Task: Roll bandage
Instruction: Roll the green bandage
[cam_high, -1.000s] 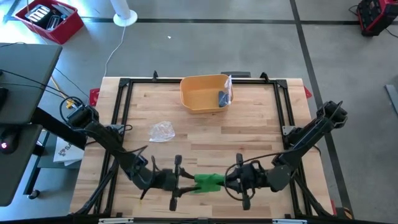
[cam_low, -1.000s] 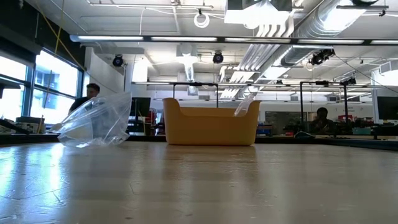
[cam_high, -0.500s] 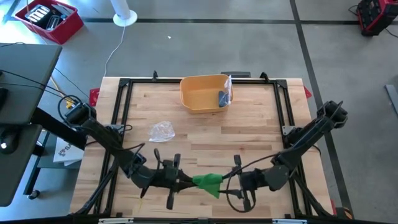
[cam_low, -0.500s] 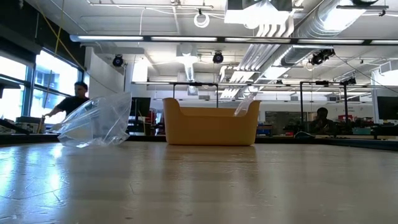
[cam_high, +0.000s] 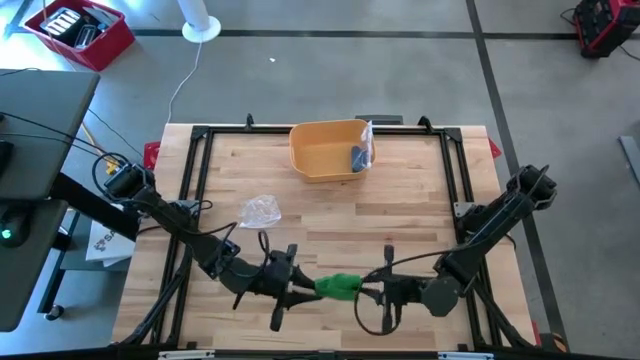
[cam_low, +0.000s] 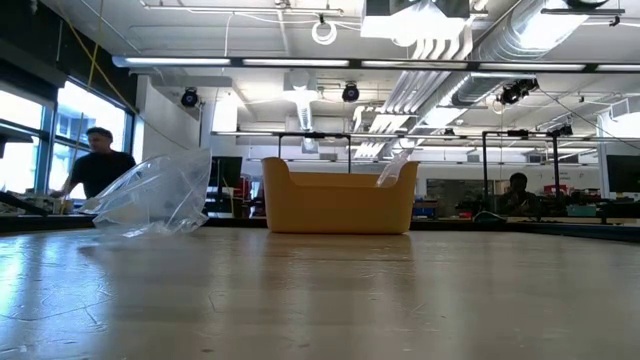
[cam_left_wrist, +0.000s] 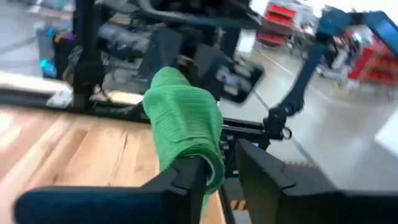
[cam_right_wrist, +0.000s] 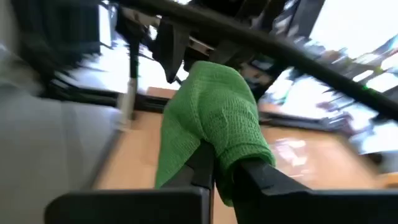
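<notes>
The green bandage (cam_high: 338, 286) is a short, thick, partly wound bundle, held in the air over the table's near edge between my two grippers. My left gripper (cam_high: 308, 289) comes at its left end, level; in the left wrist view the bandage (cam_left_wrist: 183, 121) reaches in between its fingers, which stand a little apart. My right gripper (cam_high: 366, 291) comes at its right end and is shut on it, with the bandage (cam_right_wrist: 214, 118) bulging past the fingers. Neither gripper shows in the low view. My left gripper has the bandage's left end (cam_left_wrist: 213, 174) between its fingers, coming level from the table's left. That end lies against one finger (cam_left_wrist: 186, 175); a gap shows before the other finger (cam_left_wrist: 258, 177). My right gripper pinches the bandage's right end (cam_right_wrist: 225, 179) between its two fingers (cam_right_wrist: 202, 163), coming level from the table's right, along the bundle. The bandage is lifted clear of the table and sticks out past the fingertips toward the left gripper.
A yellow bin (cam_high: 328, 150) with a clear bag and a dark thing in it stands at the far middle. A crumpled clear plastic bag (cam_high: 260, 210) lies left of centre. A black frame (cam_high: 190, 200) runs round the table. A person (cam_low: 95, 170) moves in the room behind.
Both grippers have rolled about their own long lines and stayed over the near edge. The right gripper kept hold of the bandage and shifted slightly toward the table's far side. A loose flap that hung toward the near edge half a second ago is now gathered in.
</notes>
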